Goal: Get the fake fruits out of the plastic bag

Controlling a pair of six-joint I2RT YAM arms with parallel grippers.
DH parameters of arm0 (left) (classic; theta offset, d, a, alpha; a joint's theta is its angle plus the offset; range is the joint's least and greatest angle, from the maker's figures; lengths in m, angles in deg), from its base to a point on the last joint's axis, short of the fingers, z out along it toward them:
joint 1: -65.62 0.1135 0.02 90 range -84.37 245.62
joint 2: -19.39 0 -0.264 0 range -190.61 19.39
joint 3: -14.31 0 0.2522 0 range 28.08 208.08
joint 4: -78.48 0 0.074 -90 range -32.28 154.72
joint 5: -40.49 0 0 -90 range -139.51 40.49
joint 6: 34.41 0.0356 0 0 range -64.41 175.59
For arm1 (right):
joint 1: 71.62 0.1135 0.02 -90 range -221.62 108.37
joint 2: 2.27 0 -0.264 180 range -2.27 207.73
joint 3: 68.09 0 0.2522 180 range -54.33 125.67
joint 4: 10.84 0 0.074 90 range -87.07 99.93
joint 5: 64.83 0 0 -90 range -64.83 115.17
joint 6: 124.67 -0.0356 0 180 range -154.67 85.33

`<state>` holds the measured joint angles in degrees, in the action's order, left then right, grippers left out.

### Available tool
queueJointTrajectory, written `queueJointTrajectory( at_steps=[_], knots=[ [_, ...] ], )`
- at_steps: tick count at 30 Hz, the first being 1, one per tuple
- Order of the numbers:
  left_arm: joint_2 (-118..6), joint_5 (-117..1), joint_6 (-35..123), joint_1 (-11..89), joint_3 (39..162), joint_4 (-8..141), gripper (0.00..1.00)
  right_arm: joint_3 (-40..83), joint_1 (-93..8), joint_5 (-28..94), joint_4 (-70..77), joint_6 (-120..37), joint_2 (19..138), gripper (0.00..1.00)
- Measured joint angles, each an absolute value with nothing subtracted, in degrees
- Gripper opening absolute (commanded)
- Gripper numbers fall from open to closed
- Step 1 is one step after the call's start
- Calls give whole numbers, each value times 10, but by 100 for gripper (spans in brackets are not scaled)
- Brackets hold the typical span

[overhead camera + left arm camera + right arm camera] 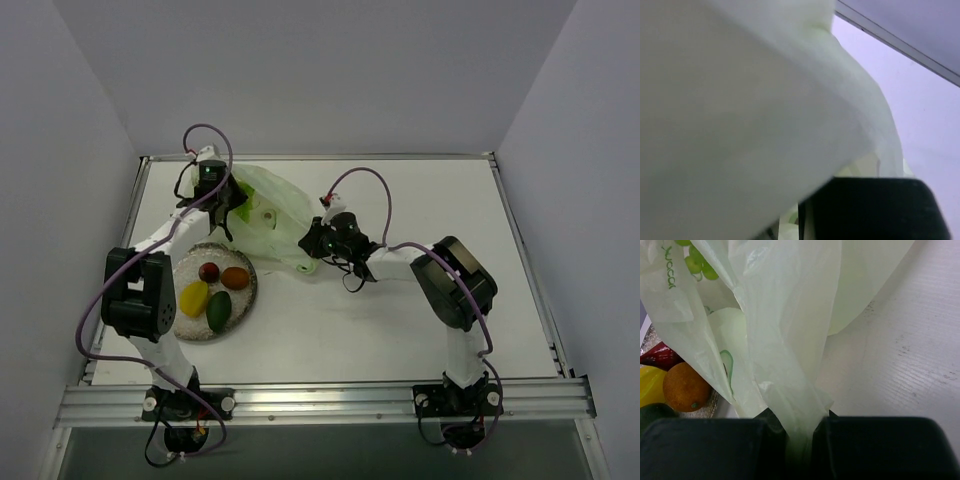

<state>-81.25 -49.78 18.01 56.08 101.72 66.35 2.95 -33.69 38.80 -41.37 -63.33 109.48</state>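
Fake fruits (235, 277): four lie on the plate (186, 326) near the table's left edge; the rest are probably inside the plastic bag (272, 205) at far centre. Right gripper (800, 435) pinches the bag's film. Left gripper (226, 203) sits at the bag's left side, nearly shut, most likely on the film. Mid-extraction; the next move likely needs the bag opened further.

plastic bag (275, 205) blocking far centre, plate (243, 300) blocking near left, table (400, 320) open rightward

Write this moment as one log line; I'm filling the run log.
right gripper shut on bag | left gripper at bag's left side, nearly shut, most likely on the film | plate: red fruit, orange fruit, yellow fruit, green fruit
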Motion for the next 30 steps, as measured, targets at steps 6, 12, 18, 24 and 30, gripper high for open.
queueJointTrajectory(
  at_steps=[6,12,18,24,30],
  knots=[
    [-787,-542,164,536,975,650,2,69,-337,373,-388,-638,1095,0],
    [-720,-589,158,538,934,598,2,133,-337,345,-383,-661,1095,0],
    [-616,-638,147,561,913,592,2,145,-337,325,-378,-675,1099,0],
    [-500,-669,122,601,859,633,2,145,-337,320,-368,-677,1114,0],
    [-443,-681,104,651,807,646,2,134,-337,320,-369,-677,1116,0]
  ],
)
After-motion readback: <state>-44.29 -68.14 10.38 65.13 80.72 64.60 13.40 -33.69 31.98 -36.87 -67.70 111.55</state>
